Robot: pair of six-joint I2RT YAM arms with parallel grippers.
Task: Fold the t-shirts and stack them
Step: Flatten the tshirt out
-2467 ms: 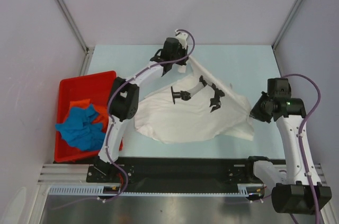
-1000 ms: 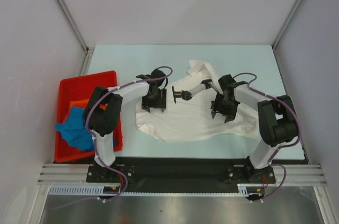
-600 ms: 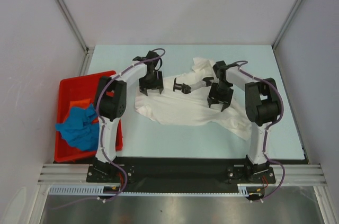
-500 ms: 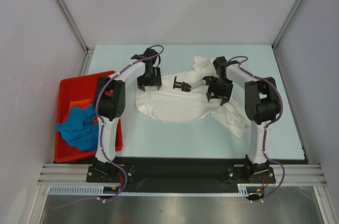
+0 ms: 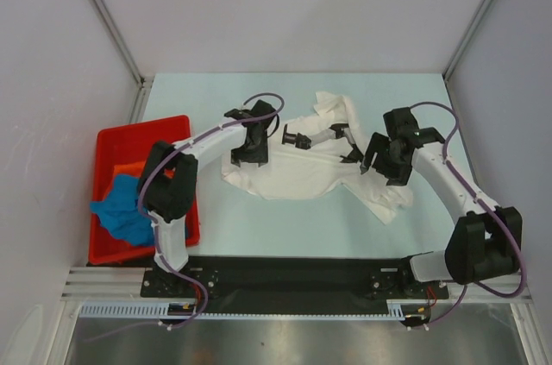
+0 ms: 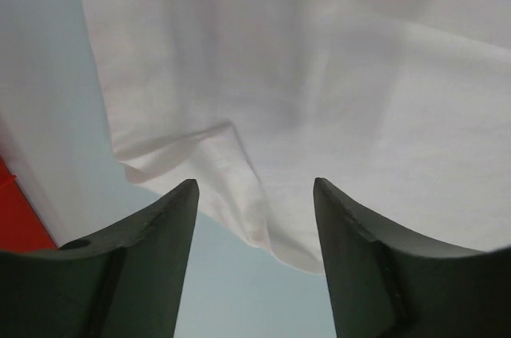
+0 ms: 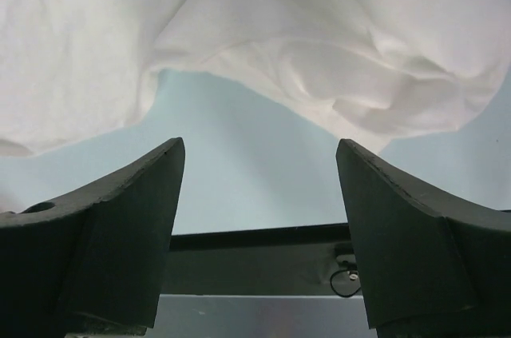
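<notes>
My left tool (image 6: 254, 186) gapes empty over the white t-shirt (image 5: 293, 179), my right tool (image 7: 259, 145) gapes empty at its edge; black print (image 5: 298, 140) too small to read.

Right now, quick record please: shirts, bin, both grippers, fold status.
white shirt: spread rumpled on the table, black print facing up, not folded
blue shirt: bunched in the red bin
orange shirt: in the bin, only part showing beside the blue shirt
left gripper: open, above the white shirt's left edge, holding nothing
right gripper: open, above the white shirt's right part, holding nothing
stack: none yet
</notes>
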